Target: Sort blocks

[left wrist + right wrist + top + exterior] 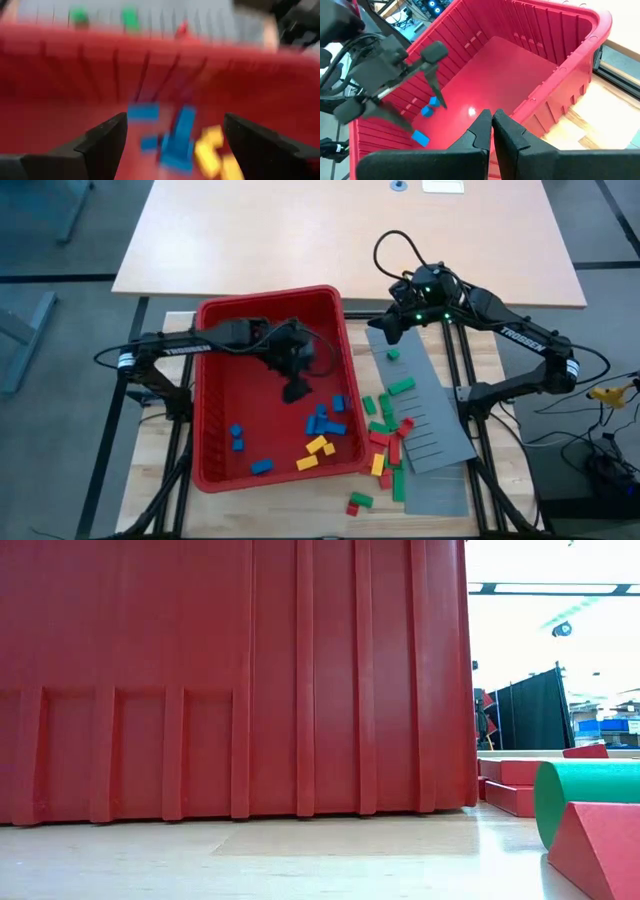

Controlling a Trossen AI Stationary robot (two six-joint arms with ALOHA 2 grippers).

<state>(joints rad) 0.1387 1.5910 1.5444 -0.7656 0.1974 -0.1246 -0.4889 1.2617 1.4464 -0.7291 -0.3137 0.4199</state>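
The red bin (214, 442) holds blue blocks (326, 420) and yellow blocks (317, 451) on its floor near the right wall. More red, green and yellow blocks (386, 432) lie outside it on the table and on the grey panels (432, 418). My left gripper (297, 389) reaches down into the bin and is open (175, 122) above the blue blocks (179, 140), with nothing between its fingers. My right gripper (384, 330) hovers shut (491, 118) by the bin's far right corner, holding nothing.
The bin's wall (230, 680) fills most of the low view, with a green block (590, 795) and a red block (600, 850) close to the camera. A lone green block (393, 354) lies on the panel's far end. A larger table (340, 230) stands beyond.
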